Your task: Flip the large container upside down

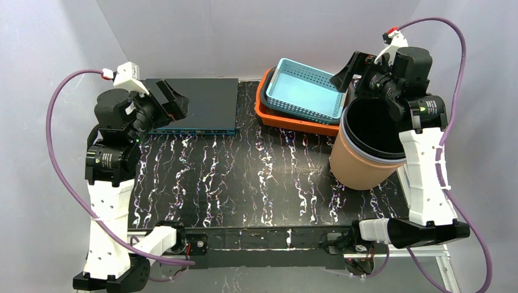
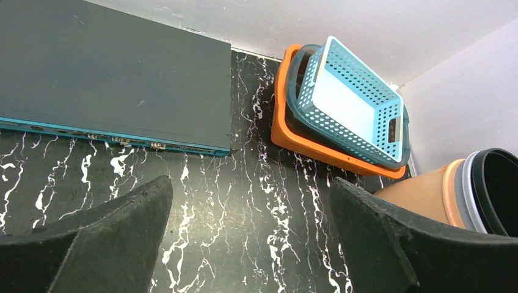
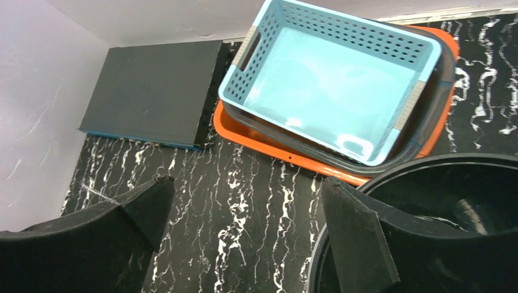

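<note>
The large container (image 1: 360,165) is a tan bucket with a black inside and a grey-and-black rim. It stands upright, mouth up, at the right of the marbled table. Its tan wall (image 2: 427,195) shows at the left wrist view's right edge, and its dark rim (image 3: 427,165) fills the right wrist view's lower right. My right gripper (image 1: 354,70) hovers open above the bucket's far rim; its jaws (image 3: 245,180) hold nothing, and one finger overlaps the rim in that view. My left gripper (image 1: 173,102) hangs open at the far left, empty (image 2: 250,183), over the flat dark box.
A flat dark box with a teal edge (image 1: 195,104) lies at the back left, under the left gripper. A light blue perforated basket (image 1: 305,91) sits nested in a dark tray and an orange tray (image 1: 287,122) at the back, just left of the bucket. White walls enclose the table.
</note>
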Available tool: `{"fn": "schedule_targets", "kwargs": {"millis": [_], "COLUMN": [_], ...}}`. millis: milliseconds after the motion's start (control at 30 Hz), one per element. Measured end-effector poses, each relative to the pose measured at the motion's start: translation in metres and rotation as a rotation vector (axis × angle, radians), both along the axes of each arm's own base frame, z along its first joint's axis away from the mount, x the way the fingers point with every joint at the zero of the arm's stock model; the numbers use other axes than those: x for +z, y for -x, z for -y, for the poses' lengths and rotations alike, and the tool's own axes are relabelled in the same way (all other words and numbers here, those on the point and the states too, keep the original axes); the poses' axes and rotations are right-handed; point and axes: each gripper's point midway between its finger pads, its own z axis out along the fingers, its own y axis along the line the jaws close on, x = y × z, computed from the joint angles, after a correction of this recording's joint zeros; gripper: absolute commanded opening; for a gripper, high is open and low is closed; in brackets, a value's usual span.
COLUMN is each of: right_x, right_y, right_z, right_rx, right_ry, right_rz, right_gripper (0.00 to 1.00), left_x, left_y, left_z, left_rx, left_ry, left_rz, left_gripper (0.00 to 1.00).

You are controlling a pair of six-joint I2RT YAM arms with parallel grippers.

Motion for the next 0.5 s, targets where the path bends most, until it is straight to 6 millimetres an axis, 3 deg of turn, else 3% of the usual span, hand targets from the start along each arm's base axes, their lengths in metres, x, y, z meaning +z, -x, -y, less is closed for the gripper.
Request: {"fn": "schedule_targets", "kwargs": {"millis": [233,500], "right_x": [0.0002,-0.0035], "right_y": [0.0014,0.0066], "right_z": [0.0093,0.0002], "right_rx": [-0.049,0.019], "right_ry": [0.02,0.02], "right_rz": [0.011,0.018], "right_gripper": [0.99,0.99], "left_x": [-0.0022,-0.0022], "left_y": [-0.0028,-0.0023], "left_z": [0.0003,0.0003], "left_rx": [0.0,0.0], "left_ry": [0.0,0.0], "left_rz": [-0.01,-0.012], "left_gripper": [0.98,0.98]}}
